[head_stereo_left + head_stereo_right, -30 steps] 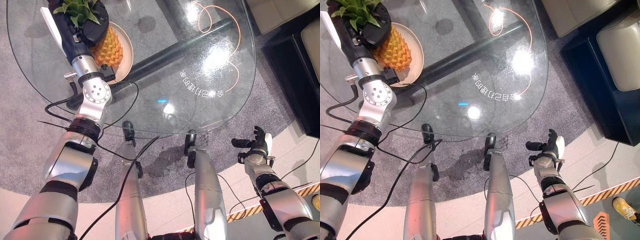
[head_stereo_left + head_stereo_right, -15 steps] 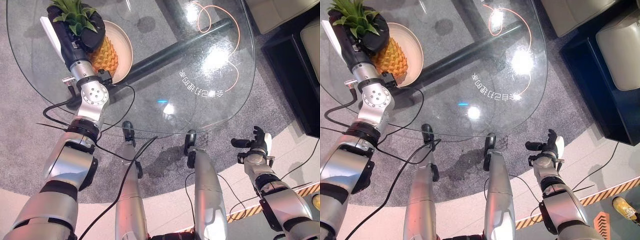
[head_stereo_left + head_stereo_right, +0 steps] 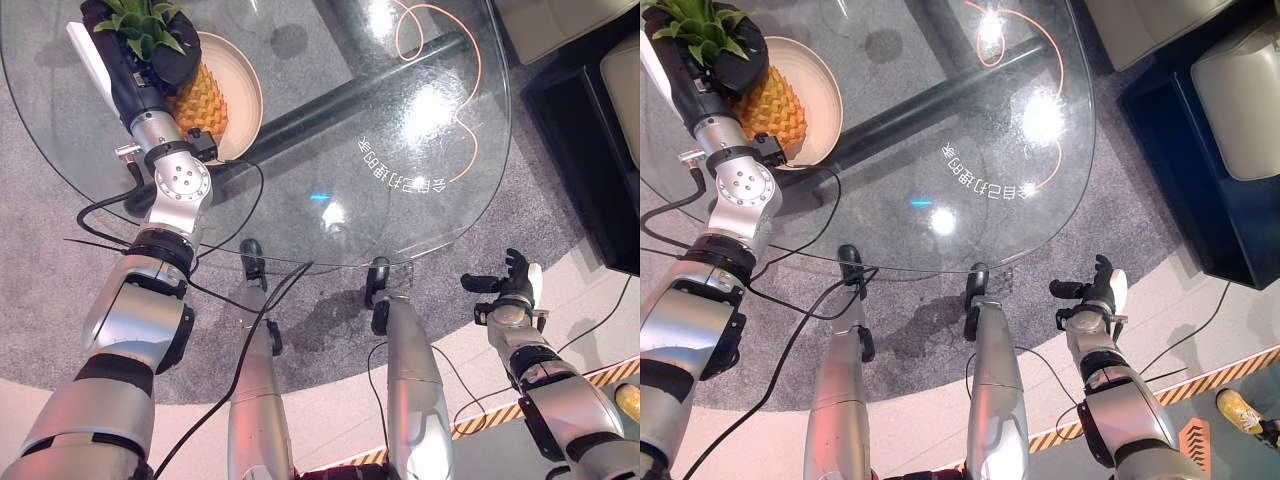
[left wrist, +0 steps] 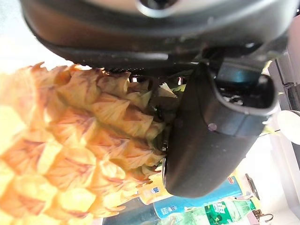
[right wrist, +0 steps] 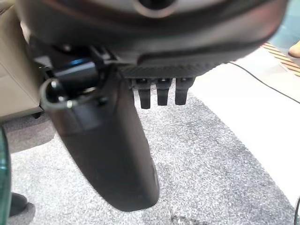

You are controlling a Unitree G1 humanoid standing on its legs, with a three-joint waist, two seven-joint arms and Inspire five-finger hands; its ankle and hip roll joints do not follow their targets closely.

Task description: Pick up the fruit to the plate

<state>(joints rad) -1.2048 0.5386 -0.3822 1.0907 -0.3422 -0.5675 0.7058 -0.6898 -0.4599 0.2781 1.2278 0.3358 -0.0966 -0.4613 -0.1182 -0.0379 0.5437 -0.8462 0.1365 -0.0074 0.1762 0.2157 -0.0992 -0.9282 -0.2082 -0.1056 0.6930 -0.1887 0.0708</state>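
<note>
A pineapple (image 3: pixel 200 100) with a green leafy crown lies on a cream plate (image 3: pixel 245 85) at the far left of the glass table. My left hand (image 3: pixel 135 50) is curled round the pineapple's top just under the leaves. In the left wrist view its thumb (image 4: pixel 211 136) presses against the scaly yellow fruit (image 4: pixel 70 140). My right hand (image 3: pixel 510 285) hangs low at the right, off the table and over the floor. Its fingers are straight with nothing in them, and its thumb (image 5: pixel 112 150) points at the grey carpet.
The round glass table (image 3: pixel 400 130) has a dark bar beneath it and an orange looped line at the far side. Dark furniture (image 3: pixel 590 130) stands to the right. Grey carpet lies under the table, with pale floor and a striped line (image 3: pixel 480 425) at the near right.
My left hand with the pineapple has shifted slightly left and lower over the plate. The right hand has stayed in place.
</note>
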